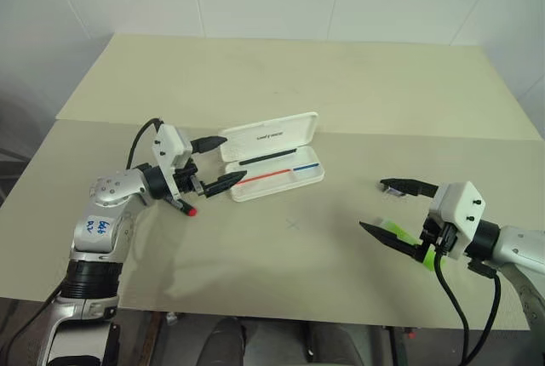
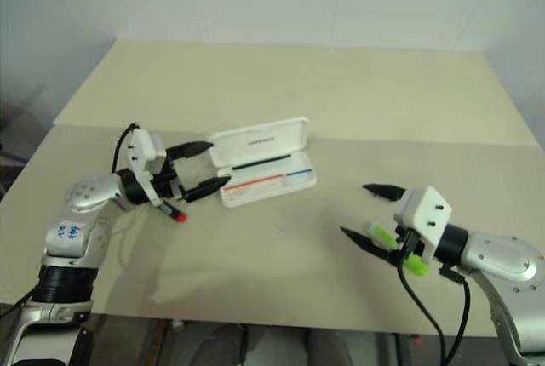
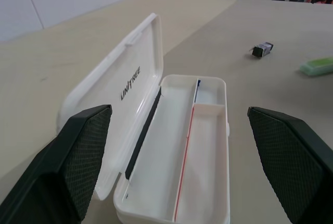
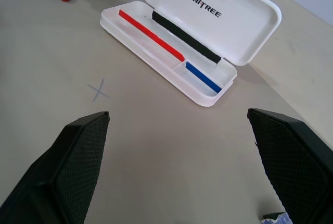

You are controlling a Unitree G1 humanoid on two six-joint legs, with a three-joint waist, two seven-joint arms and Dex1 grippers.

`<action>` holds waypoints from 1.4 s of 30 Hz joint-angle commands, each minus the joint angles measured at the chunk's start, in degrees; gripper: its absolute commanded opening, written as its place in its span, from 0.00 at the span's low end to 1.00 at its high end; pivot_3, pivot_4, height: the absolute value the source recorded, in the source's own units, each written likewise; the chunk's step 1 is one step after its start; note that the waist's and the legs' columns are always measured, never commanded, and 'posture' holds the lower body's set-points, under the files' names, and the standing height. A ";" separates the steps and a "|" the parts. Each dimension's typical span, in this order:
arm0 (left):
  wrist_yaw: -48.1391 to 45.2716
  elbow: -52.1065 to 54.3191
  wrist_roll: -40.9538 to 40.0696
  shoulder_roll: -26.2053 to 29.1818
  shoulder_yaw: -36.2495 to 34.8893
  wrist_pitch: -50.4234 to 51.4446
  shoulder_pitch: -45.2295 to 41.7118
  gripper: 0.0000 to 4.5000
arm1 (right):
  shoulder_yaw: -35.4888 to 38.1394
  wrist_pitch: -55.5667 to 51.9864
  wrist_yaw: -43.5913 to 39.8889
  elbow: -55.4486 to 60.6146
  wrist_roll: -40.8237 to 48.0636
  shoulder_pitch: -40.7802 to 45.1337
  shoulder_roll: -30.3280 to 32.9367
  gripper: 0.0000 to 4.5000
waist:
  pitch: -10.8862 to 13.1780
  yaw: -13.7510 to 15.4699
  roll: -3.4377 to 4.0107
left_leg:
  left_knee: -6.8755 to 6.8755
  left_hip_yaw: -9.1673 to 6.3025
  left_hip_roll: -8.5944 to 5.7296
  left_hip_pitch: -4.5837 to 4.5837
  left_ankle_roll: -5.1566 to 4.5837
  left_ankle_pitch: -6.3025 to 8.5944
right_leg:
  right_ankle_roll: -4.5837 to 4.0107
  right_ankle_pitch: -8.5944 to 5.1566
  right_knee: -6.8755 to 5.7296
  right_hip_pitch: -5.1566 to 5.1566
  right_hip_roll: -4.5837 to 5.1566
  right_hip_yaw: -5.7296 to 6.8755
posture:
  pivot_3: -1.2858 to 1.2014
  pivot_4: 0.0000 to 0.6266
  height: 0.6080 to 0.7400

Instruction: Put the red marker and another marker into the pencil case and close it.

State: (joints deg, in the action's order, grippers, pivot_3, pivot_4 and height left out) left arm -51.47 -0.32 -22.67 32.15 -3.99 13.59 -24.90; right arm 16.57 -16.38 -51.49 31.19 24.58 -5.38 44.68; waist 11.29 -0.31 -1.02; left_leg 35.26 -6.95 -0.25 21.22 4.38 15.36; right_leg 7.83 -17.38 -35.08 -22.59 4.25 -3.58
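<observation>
The pencil case [image 1: 277, 166] lies open near the middle of the worktop [image 1: 341, 77], a little toward the worktop's left edge, its long axis running slantwise from the near left toward the far right; the lid stands tilted back on the far side, logo facing up, and the tray shows a red stripe at its left part and a blue one at its right. The red marker [image 1: 184, 207] lies on the worktop just beside the case's left end, its red end pointing toward the near edge, most of its barrel hidden under the left tool [image 1: 217, 162]. The lime-green highlighter [image 1: 404, 235] lies toward the near right corner, well apart from the case, partly covered by the right tool [image 1: 381, 206]. The left wrist view looks along the case from its end and shows the tray empty, with a small dark grey piece [image 3: 263, 49] and the highlighter beyond it; the right wrist view shows the whole case with its stripes, a pencilled cross [image 4: 98, 90] on the worktop in front of it, and the marker's red end past the case. The left arm reaches in, bent at the elbow, its tool level and aimed at the case's left end, fingers spread wide and holding nothing. The right arm comes from the near right corner, its tool pointing leftward above the highlighter, fingers likewise spread wide and empty.
</observation>
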 commanded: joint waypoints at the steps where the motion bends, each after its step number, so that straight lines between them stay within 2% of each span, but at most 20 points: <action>1: -0.95 -0.16 0.42 0.85 -0.78 -2.19 -1.33 1.00 | -0.08 1.28 0.96 -0.47 0.00 3.33 0.01 1.00 | 0.00 -0.01 0.00 | 0.00 0.00 0.00 0.00 0.00 0.00 | 0.00 0.00 0.00 0.00 0.00 0.00 | 0.52 0.24 1.00; 5: -1.35 -1.28 1.21 0.52 -0.15 -3.25 -1.57 1.00 | -2.15 1.82 2.58 -2.25 -0.83 6.43 -2.01 1.00 | 0.00 0.11 0.00 | 0.02 -0.01 0.00 -0.01 0.03 -0.02 | -0.02 0.04 -0.01 0.00 0.00 0.01 | 0.52 0.24 1.00; 14: -5.76 -0.42 1.73 2.08 1.20 -4.81 -0.21 1.00 | -1.75 0.59 0.79 1.11 1.68 4.04 -1.12 1.00 | 0.00 0.09 0.00 | 0.00 -0.03 -0.02 0.03 -0.01 -0.01 | 0.01 0.03 0.03 0.00 0.03 0.02 | 0.52 0.24 1.00; 18: -6.19 -1.12 4.38 2.50 1.89 -9.14 1.11 1.00 | -0.91 -0.88 0.94 3.96 3.93 3.33 -0.97 1.00 | 0.00 0.02 0.00 | 0.00 -0.02 0.00 -0.02 -0.01 -0.01 | -0.01 0.02 -0.04 0.00 0.01 0.01 | 0.52 0.24 1.00; 27: -5.22 -2.42 4.59 2.10 1.98 -9.23 2.67 1.00 | 0.07 -2.62 -1.42 9.53 7.66 1.96 2.88 1.00 | 0.00 0.23 0.00 | 0.01 -0.03 0.00 0.00 0.00 -0.01 | -0.01 0.02 -0.02 0.01 0.02 0.02 | 0.52 0.24 1.00; 30: -4.64 -1.62 5.07 1.35 3.13 -8.57 3.06 0.85 | -1.26 -2.46 0.51 10.43 6.73 1.31 1.99 1.00 | 0.00 0.24 -0.01 | 0.00 -0.03 0.00 0.03 -0.01 -0.01 | -0.01 0.02 0.00 0.00 0.02 0.02 | 0.52 0.24 1.00; 34: -4.77 1.55 5.62 1.70 4.74 -7.64 4.53 0.56 | -2.34 -2.01 2.10 10.17 5.72 1.39 1.07 1.00 | 0.00 0.11 -0.01 | 0.02 -0.02 0.00 0.00 0.00 -0.01 | 0.00 0.03 -0.01 0.01 0.02 0.01 | 0.52 0.24 1.00; 42: -1.65 1.62 9.66 1.80 7.07 -5.68 5.43 0.56 | -3.84 -0.75 3.55 9.31 3.74 1.86 -0.68 1.00 | 0.00 0.20 -0.01 | 0.01 -0.03 0.00 0.00 0.00 -0.01 | -0.01 0.03 -0.01 0.01 0.02 0.02 | 0.52 0.24 1.00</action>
State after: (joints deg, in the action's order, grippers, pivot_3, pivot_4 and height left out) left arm -54.05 0.07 -13.83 33.79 3.01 7.88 -19.40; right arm 12.74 -18.42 -48.83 39.40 28.39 -3.81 44.55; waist 11.29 -0.11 -1.03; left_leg 35.28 -6.98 -0.25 21.22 4.38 15.35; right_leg 7.81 -17.35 -35.09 -22.58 4.27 -3.57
